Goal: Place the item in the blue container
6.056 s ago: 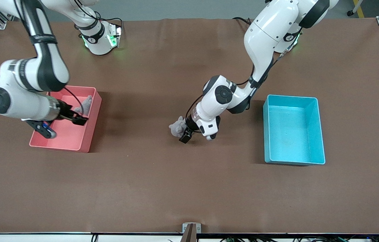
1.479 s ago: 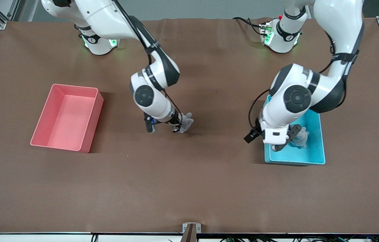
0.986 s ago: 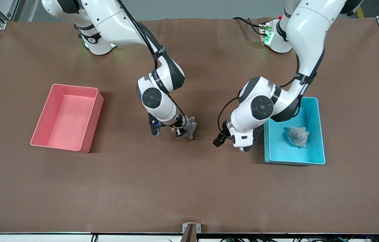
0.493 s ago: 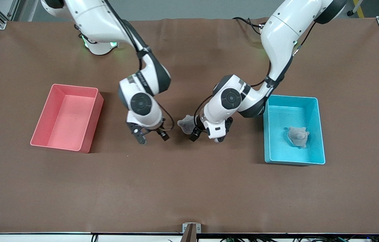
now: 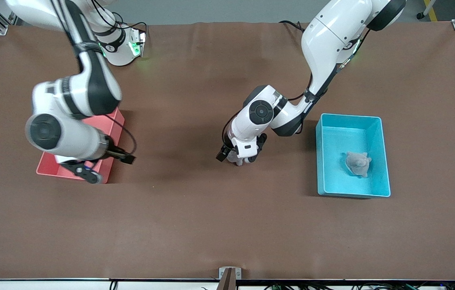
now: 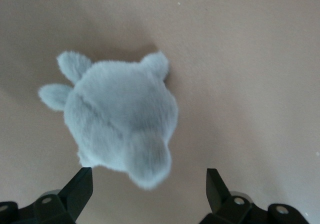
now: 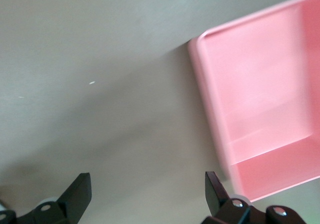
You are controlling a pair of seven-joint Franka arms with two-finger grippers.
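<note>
Directly beneath the left gripper (image 6: 149, 184), fingers (image 6: 80, 186) spread wide and empty, sits a grey plush toy (image 6: 120, 121) mid-desk (image 5: 195, 225); second plush (image 5: 358, 164) inside the blue container (image 5: 384, 161). Right gripper (image 7: 147, 191), gaping empty, over the pink bin (image 7: 260, 108).

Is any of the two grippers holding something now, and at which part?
Nothing is held. The left gripper hangs open over the grey plush toy on the table; the right gripper is open beside the pink bin.
</note>
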